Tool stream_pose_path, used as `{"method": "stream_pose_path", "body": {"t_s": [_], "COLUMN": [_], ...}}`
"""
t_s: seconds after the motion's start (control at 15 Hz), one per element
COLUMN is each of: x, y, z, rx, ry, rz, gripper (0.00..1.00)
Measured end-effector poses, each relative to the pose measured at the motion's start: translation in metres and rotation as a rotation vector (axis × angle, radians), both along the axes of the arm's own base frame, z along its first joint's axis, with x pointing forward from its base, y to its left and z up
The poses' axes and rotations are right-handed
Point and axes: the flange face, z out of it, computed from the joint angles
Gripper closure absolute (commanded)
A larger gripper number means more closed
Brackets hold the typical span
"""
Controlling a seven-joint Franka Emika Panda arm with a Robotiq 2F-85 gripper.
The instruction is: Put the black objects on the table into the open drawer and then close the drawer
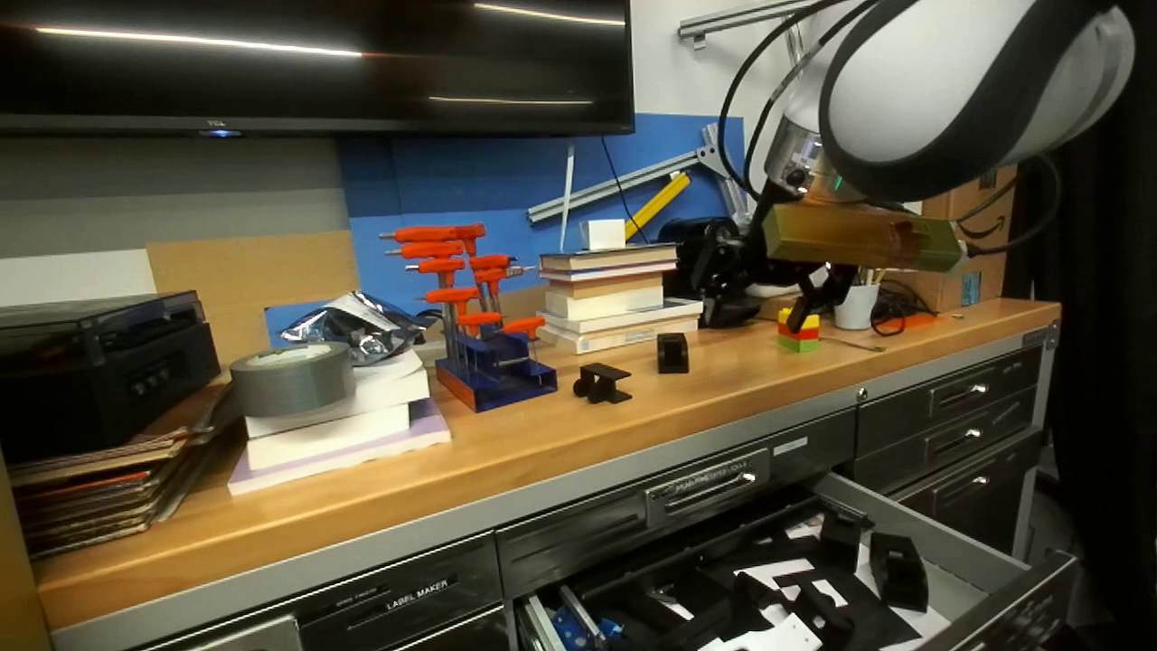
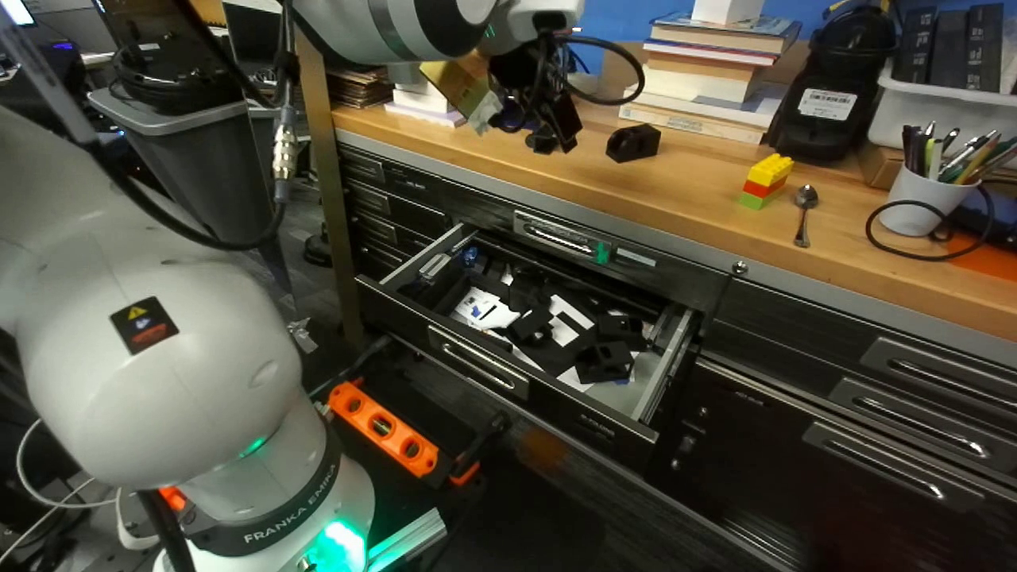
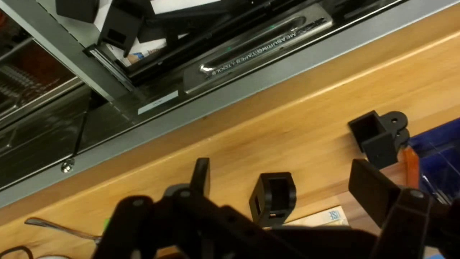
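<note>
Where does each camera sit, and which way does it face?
Wrist view: on the arm, looking down at the table; the claw shows.
In an exterior view: before the table, facing the television; arm and claw show at right.
In an exterior view: near the robot's base, looking down into the open drawer; base, arm and claw show.
Both exterior views share the drawer and toy bricks.

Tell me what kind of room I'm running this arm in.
Most likely a workshop or lab. The signs are the long wooden-topped workbench, the orange-handled tools in a blue stand, and the drawer label reading MEASURING TAPES / TOOLS in the wrist view.
</note>
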Motion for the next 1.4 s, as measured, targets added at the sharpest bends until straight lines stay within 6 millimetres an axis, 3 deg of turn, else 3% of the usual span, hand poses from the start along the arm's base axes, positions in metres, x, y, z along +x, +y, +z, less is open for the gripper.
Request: {"method": "stream_pose_path", "body": {"t_s": [0.4,0.73,0.93,1.4], "x": [0.018,0.046,0.081,0.178], "y": [0.03,0.049,0.043,0.005], "z": [0.026,0.026,0.021,0.0], "rx": [-0.035,-0.027,-0.023,-0.043], "ry": [-0.018,0.026,0.054,0.111], "rz": [0.032,0.049,0.046,-0.061], "gripper": [0.0,0.0,0.0,0.0]}}
